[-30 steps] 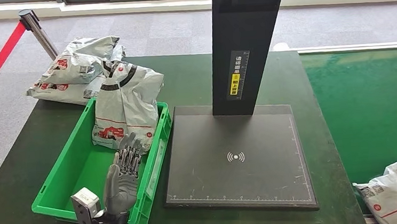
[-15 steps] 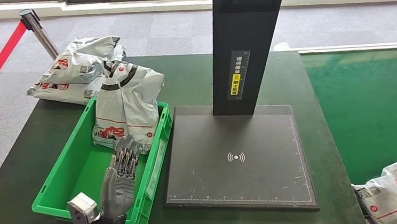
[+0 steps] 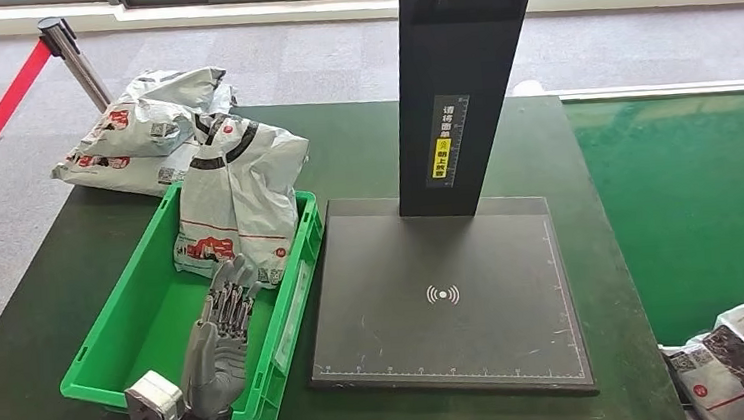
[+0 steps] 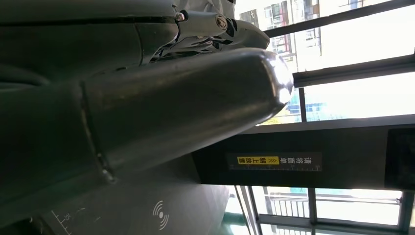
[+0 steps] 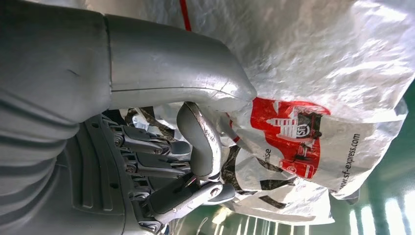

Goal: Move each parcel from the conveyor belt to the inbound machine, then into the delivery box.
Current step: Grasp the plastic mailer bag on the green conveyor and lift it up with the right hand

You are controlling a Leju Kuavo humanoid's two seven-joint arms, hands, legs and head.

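One parcel point(image 3: 234, 196) already sits propped in the green delivery box point(image 3: 117, 330) — so we're partway. Our left hand point(image 3: 220, 337) hovers there, fingers spread, empty. Our right hand point(image 5: 161, 161) reaches down, open, for the next parcel point(image 3: 731, 367) at the conveyor belt point(image 3: 689, 205); the inbound machine point(image 3: 445, 295) is bare — scanning's left

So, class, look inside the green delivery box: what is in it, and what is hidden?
One white parcel leans at the far end of the green box. The left hand covers part of the floor.
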